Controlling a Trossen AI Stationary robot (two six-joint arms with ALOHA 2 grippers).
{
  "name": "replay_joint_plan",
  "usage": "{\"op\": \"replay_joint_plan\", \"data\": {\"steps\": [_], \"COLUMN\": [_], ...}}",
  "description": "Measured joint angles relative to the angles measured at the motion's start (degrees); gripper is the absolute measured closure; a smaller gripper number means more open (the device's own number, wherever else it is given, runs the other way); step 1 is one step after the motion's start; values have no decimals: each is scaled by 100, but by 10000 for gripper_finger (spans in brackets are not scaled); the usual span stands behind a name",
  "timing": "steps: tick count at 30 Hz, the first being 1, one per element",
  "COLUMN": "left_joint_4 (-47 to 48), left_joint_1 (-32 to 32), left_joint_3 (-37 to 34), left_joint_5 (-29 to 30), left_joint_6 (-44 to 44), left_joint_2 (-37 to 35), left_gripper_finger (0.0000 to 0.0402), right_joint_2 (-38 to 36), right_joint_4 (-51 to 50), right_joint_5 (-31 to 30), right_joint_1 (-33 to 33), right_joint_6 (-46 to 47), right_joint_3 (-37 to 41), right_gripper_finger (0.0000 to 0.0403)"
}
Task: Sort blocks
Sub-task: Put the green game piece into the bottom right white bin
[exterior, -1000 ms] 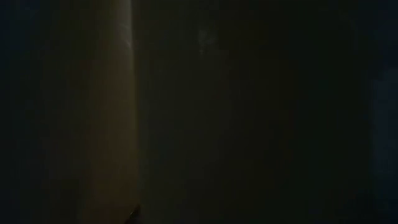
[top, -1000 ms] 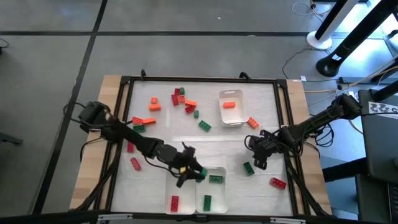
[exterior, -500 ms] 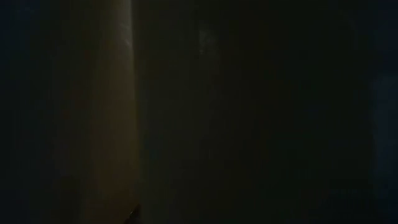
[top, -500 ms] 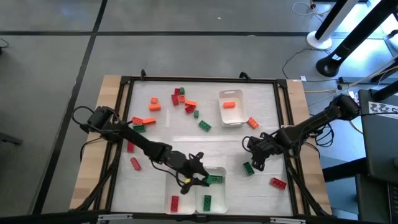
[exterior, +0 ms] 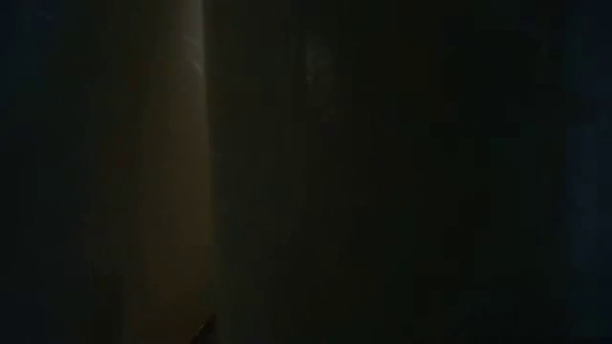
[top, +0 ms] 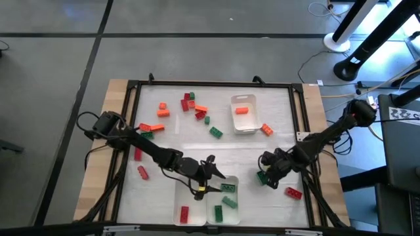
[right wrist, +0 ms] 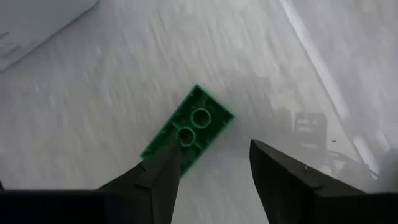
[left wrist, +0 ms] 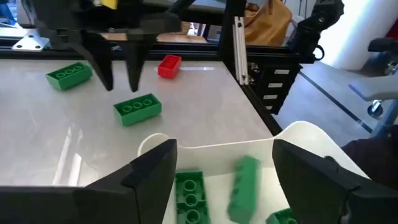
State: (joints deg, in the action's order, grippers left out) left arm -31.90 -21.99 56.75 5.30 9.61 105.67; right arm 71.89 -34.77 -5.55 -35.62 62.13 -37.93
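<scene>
Left wrist view only: green brick (left wrist: pixel 244 186) tilted inside white tray (left wrist: pixel 298 138), between spread, empty left gripper (left wrist: pixel 224 171) fingers. Right gripper (right wrist: pixel 214 165) open, empty; green block (right wrist: pixel 187 129) at its twelve o'clock.

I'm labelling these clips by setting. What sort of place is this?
Likely a robotics lab or workshop: a framed work table on grey floor, stand bases with cables beside it, and two arms sorting toy blocks into white trays.

Robotics lab: framed worktable (top: pixel 125 118), equipment stands (top: pixel 348 39), grey floor.
</scene>
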Motion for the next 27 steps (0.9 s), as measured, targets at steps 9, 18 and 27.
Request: {"op": "replay_joint_plan", "data": {"steps": [9,18,27], "left_joint_4": [2,145,135], "left_joint_1": [40,37,72], "left_joint_3": [0,0,0], "left_joint_5": [2,2,2], "left_joint_6": [28,39,-176], "left_joint_2": [0,0,-41], "left_gripper_finger": [147,147,147], "right_joint_2": [625,1257,1371], "right_joint_4": [702,851,829], "right_joint_5": [-555,-630,-749], "right_joint_1": [-356,-336,-343], "right_joint_6": [614,679,492], "right_joint_3": [-3,-10,-20], "right_gripper_finger": [213,213,228]}}
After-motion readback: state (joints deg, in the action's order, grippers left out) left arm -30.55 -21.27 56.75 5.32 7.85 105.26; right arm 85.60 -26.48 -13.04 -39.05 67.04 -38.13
